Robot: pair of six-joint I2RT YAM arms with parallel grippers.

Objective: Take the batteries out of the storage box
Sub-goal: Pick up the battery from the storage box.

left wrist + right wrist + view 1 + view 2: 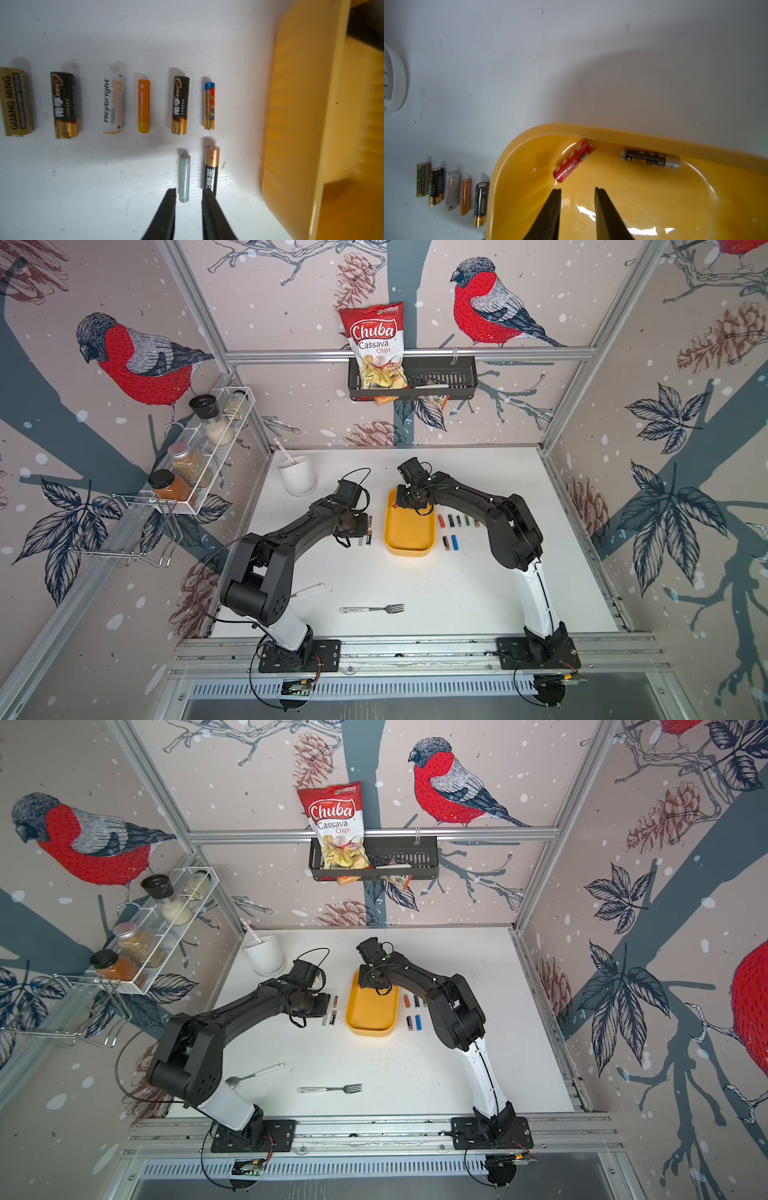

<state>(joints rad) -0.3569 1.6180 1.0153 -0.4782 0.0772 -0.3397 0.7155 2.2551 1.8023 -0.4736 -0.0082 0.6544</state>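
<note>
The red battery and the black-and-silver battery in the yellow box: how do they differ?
The red battery has a red wrapper; the black-and-silver battery is dark with a silver end. The red battery lies slanted to the wall of the yellow box; the black-and-silver battery lies along it. Both lie flat inside the box.

The left arm (291,531) and right arm (478,497) were black, each with one white link (286,630) nearest its base. Base plates (328,655) were black, rectangular and screwed down. Thin black cables (195,585) looped alongside. Fingers (166,214) were black and tapered.
</note>
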